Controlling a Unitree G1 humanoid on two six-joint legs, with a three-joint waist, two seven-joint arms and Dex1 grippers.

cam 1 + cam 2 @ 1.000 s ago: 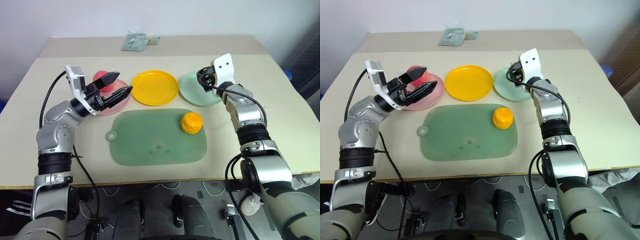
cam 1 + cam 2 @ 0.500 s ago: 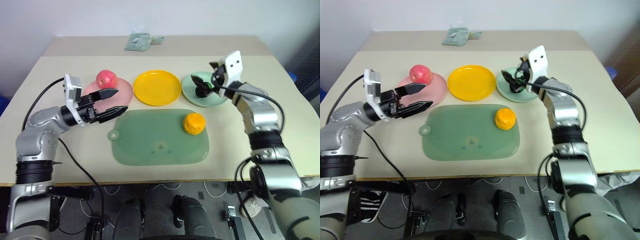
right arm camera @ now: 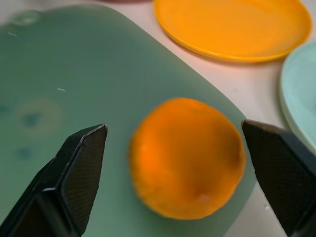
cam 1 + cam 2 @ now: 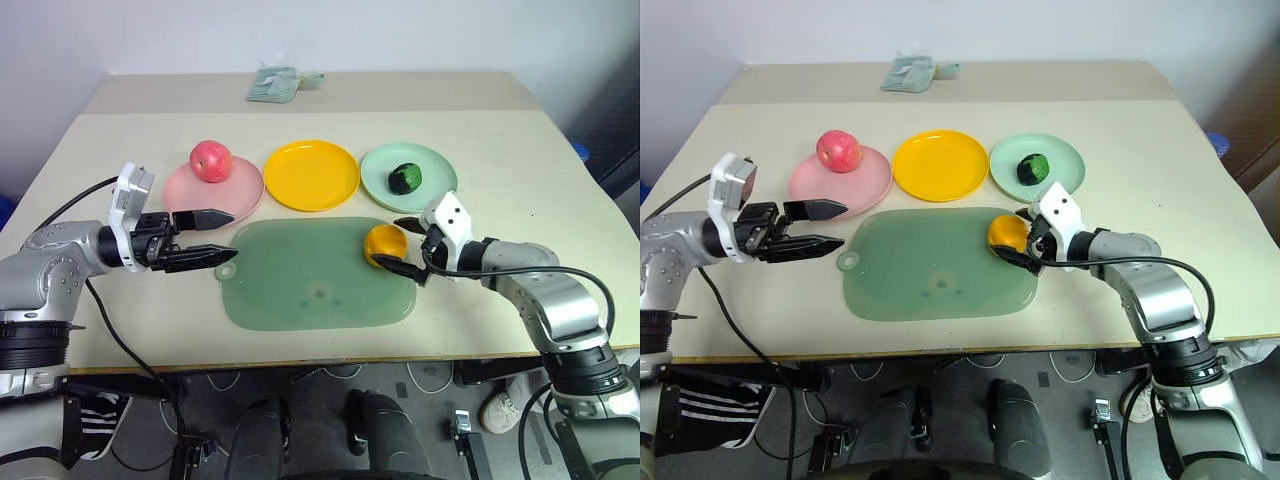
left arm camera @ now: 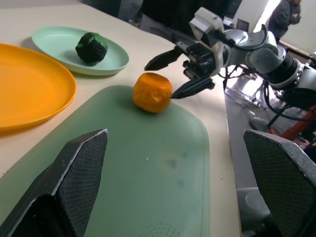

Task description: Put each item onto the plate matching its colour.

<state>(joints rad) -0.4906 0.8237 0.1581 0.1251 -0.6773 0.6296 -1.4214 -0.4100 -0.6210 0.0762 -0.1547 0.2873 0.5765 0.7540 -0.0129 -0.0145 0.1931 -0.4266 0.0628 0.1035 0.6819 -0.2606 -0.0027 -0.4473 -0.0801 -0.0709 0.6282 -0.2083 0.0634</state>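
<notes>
The red-pink apple (image 4: 211,160) rests on the pink plate (image 4: 240,190), and the dark green lumpy ball (image 4: 404,177) lies on the mint plate (image 4: 435,165). Between them the yellow plate (image 4: 311,175) holds nothing. The orange (image 4: 383,243) sits on the right part of the green mat (image 4: 320,280). My right gripper (image 4: 403,246) is open, level with the orange, one finger on each side of its right half; in the right wrist view the orange (image 3: 187,157) lies between the fingers. My left gripper (image 4: 236,234) is open, hovering beside the mat's left end, in front of the pink plate.
A small pale bundle of wrapping (image 4: 270,82) lies near the table's far edge. The mat covers the middle of the table in front of the three plates. Bare tabletop lies to the right of the mint plate and along the front edge.
My right gripper opened, left the dark green ball on the mint plate, and drew back and down to the orange. My left gripper pulled back off the pink plate, uncovering the apple.
</notes>
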